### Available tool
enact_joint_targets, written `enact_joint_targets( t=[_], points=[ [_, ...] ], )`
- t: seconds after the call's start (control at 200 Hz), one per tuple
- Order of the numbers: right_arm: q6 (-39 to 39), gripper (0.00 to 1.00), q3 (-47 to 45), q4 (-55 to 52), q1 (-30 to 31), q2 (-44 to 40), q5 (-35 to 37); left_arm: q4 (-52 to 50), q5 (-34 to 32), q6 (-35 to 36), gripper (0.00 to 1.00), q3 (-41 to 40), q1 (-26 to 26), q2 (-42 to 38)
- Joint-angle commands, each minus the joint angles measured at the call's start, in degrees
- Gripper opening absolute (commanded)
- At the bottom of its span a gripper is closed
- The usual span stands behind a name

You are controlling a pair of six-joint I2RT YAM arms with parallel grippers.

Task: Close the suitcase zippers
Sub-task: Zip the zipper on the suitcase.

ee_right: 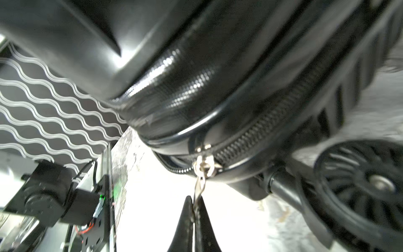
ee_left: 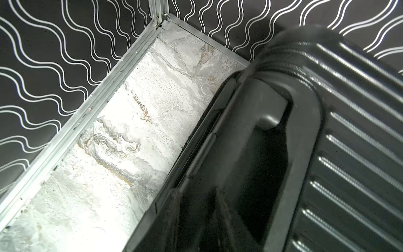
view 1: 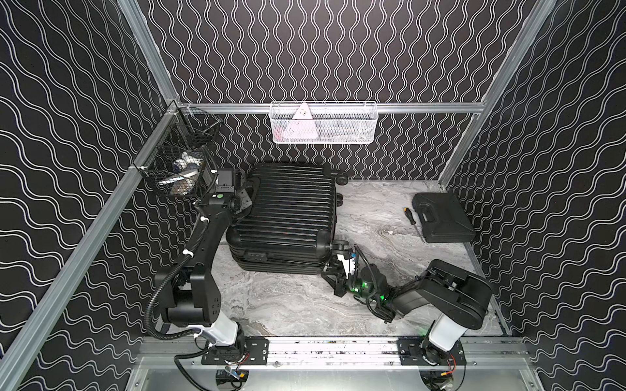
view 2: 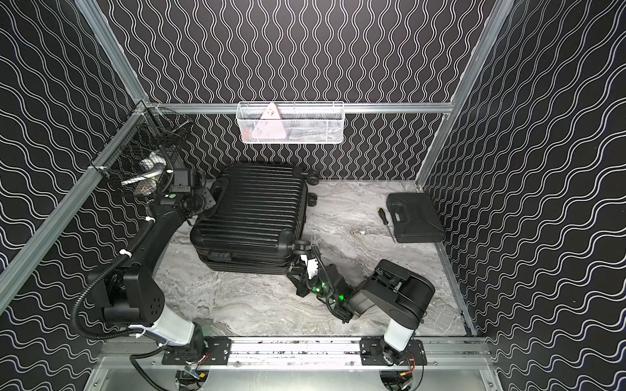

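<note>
A: Quick count pls?

B: 1 small black ribbed hard-shell suitcase (view 1: 284,210), lying flat, centre-left of frame in both top views, far end near the rear wall. 3 of its black spinner wheels (view 1: 339,246) show. Also 1 flat smooth black plastic tool case (view 1: 443,216) at right of frame, w/ 1 black-handled screwdriver (view 1: 411,220) just beside it. 1 white wire basket (view 1: 323,123) hangs on the rear rail. Black mesh baskets (view 1: 176,162) upper left: one or two, can't tell. All sits on a grey marble-look table (view 1: 298,304). 2 arms.

A: Zippers vs grippers?

B: The right gripper (ee_right: 194,203) is at the case's lower-right corner in frame, just beside a wheel. Its fingers are pinched tight on the silver metal zipper pull (ee_right: 199,185), which hangs from the slider on the thin black zipper track (ee_right: 261,128). On the wheel side of the slider the teeth are meshed. On the other side the rows stand apart.

A: And the left?

B: The left gripper (view 1: 242,199) is at the case's upper-left edge, by the recessed black handle (ee_left: 200,157). Its fingers (ee_left: 221,209) are a bit apart. Holding anything? Can't tell, too dark & blurred.
</note>
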Motion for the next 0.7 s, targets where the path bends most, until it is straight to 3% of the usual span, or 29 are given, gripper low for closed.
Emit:
enact_joint_targets(
  t=[0.0, 0.115, 0.325, 0.566, 0.696],
  points=[
    [-2.2, 0.00, 1.6, 3.5, 1.4, -0.8, -1.2, -2.0, 2.3, -4.2, 0.32, -0.8, -0.1, -0.8],
    [-3.2, 0.00, 1.6, 1.9, 2.2, -1.4, 0.5, -2.1, 1.1, -4.1, 0.32, -1.2, -0.1, -1.4],
    [-4.5, 0.00, 0.1, -0.5, 2.1, -2.6, 5.0, -4.5, -3.7, 0.0, 0.41, -1.6, 0.0, -2.5],
    [-4.1, 0.00, 1.2, -0.4, 2.1, -0.9, 4.1, -8.3, -2.2, 7.0, 0.63, -1.4, 0.0, -0.7],
    [-4.3, 0.00, 1.6, -1.0, 2.1, -0.7, 3.9, -9.0, 0.5, 11.1, 0.62, 0.1, 0.1, 2.0]
  ],
)
